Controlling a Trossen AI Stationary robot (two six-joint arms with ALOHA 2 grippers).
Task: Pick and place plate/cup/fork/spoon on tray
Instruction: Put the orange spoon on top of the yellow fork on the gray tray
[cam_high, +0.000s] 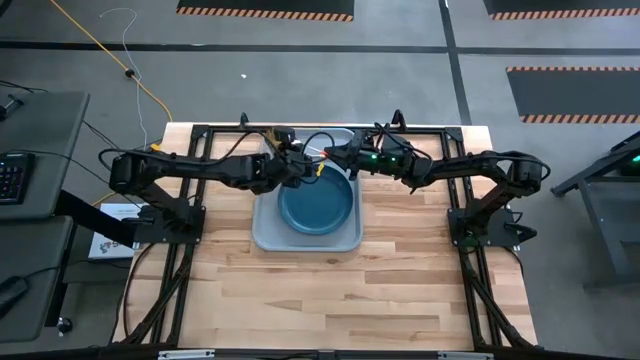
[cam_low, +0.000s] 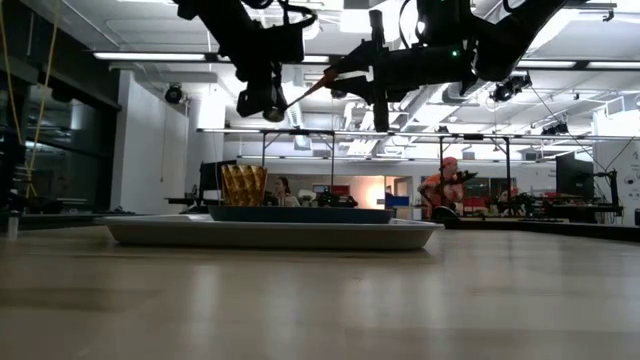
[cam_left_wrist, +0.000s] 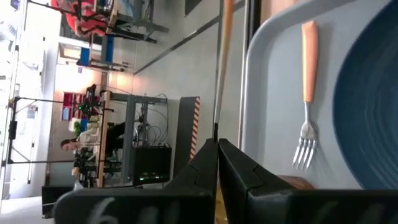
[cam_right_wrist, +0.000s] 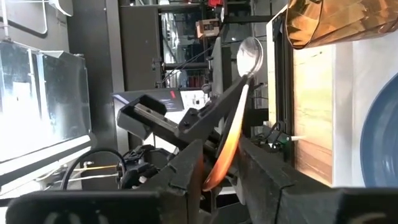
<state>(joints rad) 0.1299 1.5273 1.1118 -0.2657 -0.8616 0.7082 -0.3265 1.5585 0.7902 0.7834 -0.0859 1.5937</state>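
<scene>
High view: the dark blue plate (cam_high: 316, 203) fills most of the grey-blue tray (cam_high: 268, 238). Both grippers hover over its far edge.

Low view: the amber cup (cam_low: 243, 185) stands on the tray's left.

Left wrist view: the left gripper (cam_left_wrist: 217, 163) is pinched together on the spoon's neck; the tan-handled fork (cam_left_wrist: 307, 93) lies beside the plate.

Right wrist view: the right gripper (cam_right_wrist: 221, 163) is closing on the red-handled spoon (cam_right_wrist: 237, 106) aloft.

high: overhead | low: table-level | both share tray (cam_high: 305, 238) (wrists close)
</scene>
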